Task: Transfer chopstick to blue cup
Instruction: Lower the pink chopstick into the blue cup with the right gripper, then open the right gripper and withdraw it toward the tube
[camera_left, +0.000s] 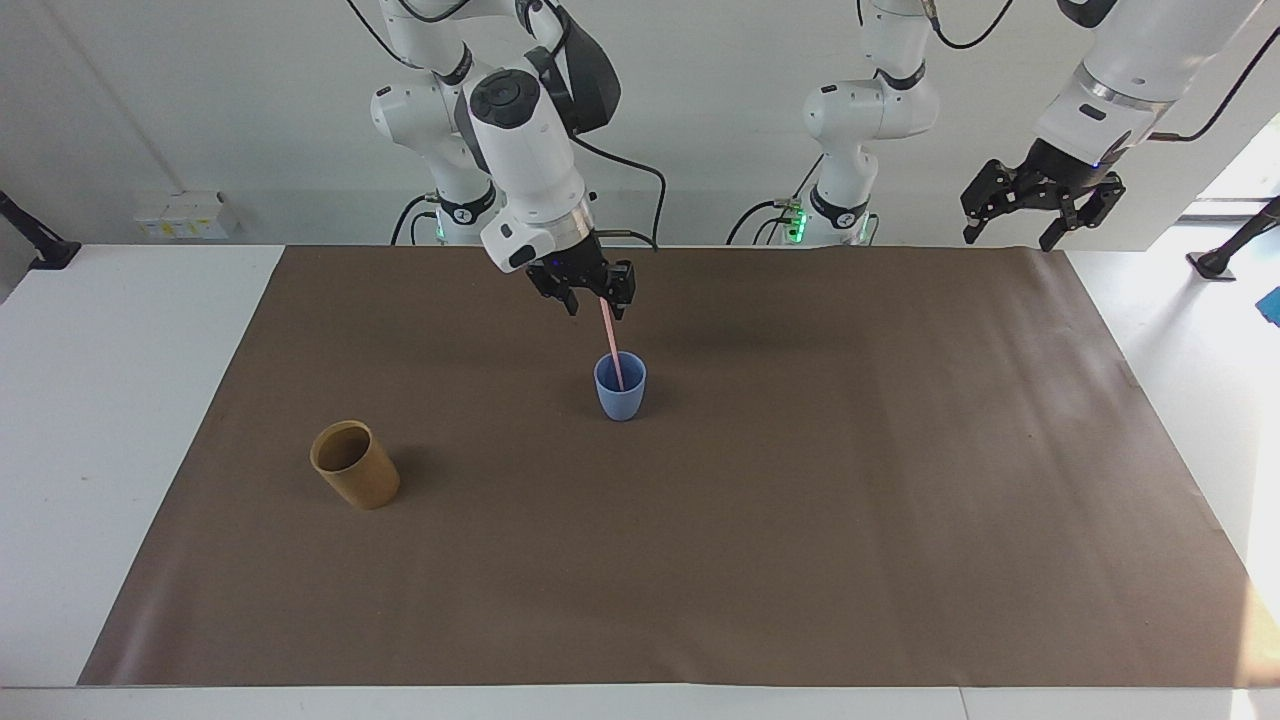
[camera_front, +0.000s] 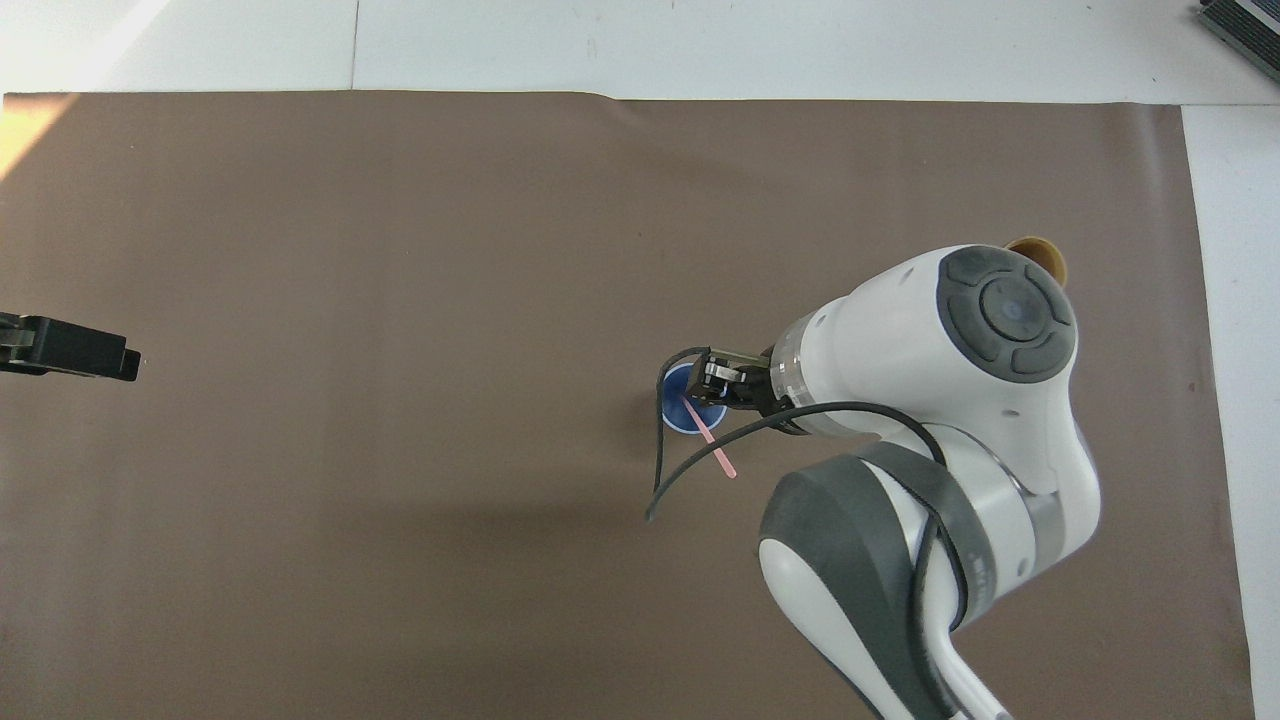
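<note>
1. Chopstick (camera_left: 610, 345) has its lower end inside the blue cup (camera_left: 620, 387), mid-table; it leans with its top toward the robots, upper end on the robots' side of the spread fingers of the right end effector (camera_left: 594, 296). From where I stand the fingers look clear of it, so I'd call it released.
2. Risk: the stick sticks out well above the rim. If the right end effector pulls away sideways instead of straight up, a finger could catch the top and lever the stick out.
3. Risk: the cup is small with a rounded base. A long stick leaning on the rim, plus any nudge, could tip it.
4. Risk: the cable looping off the right wrist hangs close to the cup in the overhead view; on retreat it could snag the stick.
5. Left end effector (camera_left: 1040, 205) waits with fingers spread, raised over the left arm's end of the table, no conflict. Tan cup (camera_left: 354, 464) sits well apart.
</note>
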